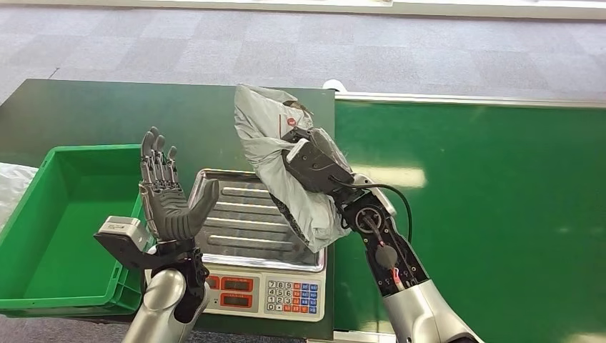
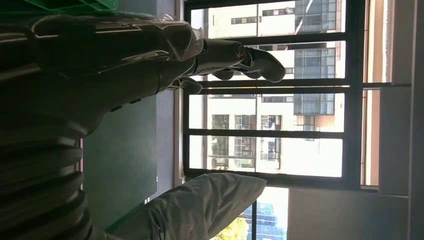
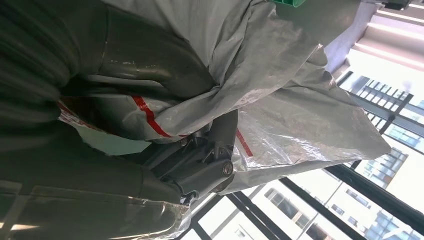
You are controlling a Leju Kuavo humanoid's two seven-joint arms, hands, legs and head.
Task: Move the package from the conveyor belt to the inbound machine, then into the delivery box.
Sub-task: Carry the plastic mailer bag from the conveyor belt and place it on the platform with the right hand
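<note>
A crumpled grey plastic package (image 1: 275, 153) with a red mark hangs above the right side of the scale's steel tray (image 1: 236, 214), and my right hand (image 1: 318, 161) grips it. In the right wrist view the grey package (image 3: 280, 95) wraps around my fingers (image 3: 200, 165). My left hand (image 1: 168, 193) stands upright and open, fingers spread, between the green delivery box (image 1: 43, 214) and the scale. The left wrist view shows my left hand (image 2: 150, 55) empty, with the package (image 2: 200, 205) beyond it.
The scale (image 1: 261, 286) with its keypad and red displays sits at the near edge of the dark table (image 1: 107, 114). The green conveyor belt (image 1: 486, 200) runs along the right. A white bag (image 1: 11, 186) lies left of the box.
</note>
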